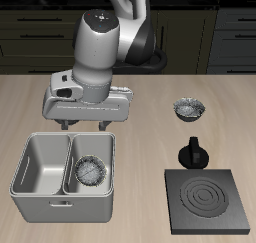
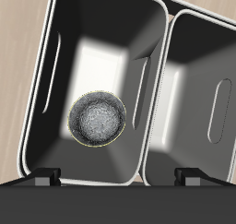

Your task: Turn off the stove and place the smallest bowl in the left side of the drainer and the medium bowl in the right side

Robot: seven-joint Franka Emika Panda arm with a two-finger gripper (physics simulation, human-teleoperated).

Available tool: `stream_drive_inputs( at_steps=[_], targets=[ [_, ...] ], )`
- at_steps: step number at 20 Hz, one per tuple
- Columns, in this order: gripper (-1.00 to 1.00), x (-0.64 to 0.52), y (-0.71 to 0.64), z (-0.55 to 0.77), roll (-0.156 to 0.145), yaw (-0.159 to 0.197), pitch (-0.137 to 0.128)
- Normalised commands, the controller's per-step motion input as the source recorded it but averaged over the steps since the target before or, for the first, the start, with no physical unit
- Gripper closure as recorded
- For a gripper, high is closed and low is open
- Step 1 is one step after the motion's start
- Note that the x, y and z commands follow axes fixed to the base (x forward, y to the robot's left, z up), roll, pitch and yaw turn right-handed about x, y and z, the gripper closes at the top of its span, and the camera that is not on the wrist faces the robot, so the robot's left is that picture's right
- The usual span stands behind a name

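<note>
Overhead, we hung our two-finger gripper [image 1: 86, 119] just behind the light grey metal two-compartment drainer [image 1: 40, 192], jaws apart and empty. One crinkled grey metallic bowl [image 2: 100, 120] lay below in one compartment; the other bowl [image 1: 188, 109] sat well apart beyond the dark-coiled black stove [image 1: 208, 201], open table between.

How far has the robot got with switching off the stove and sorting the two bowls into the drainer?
Apparently done: the flat black square stove shows a dark coil, and one crinkled grey metal bowl lies in a compartment of the light grey metal drainer. In hand: nothing; the open hand hovers above it. Left: another grey bowl outside the drainer.
</note>
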Motion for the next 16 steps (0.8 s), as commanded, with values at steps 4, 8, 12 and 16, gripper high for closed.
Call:
stream_drive_inputs(
  at_steps=[4, 8, 12, 16],
  targets=[
    [-1.00, -0.42, 0.20, 0.08, -0.008, 0.016, -0.075],
    [-1.00, -0.55, 0.22, 0.04, 0.036, -0.015, -0.046],
    [-1.00, -0.36, 0.06, -0.02, -0.003, 0.007, -0.025],
    [-1.00, -0.58, 0.02, -0.04, -0.032, -0.016, -0.028]
  ],
)
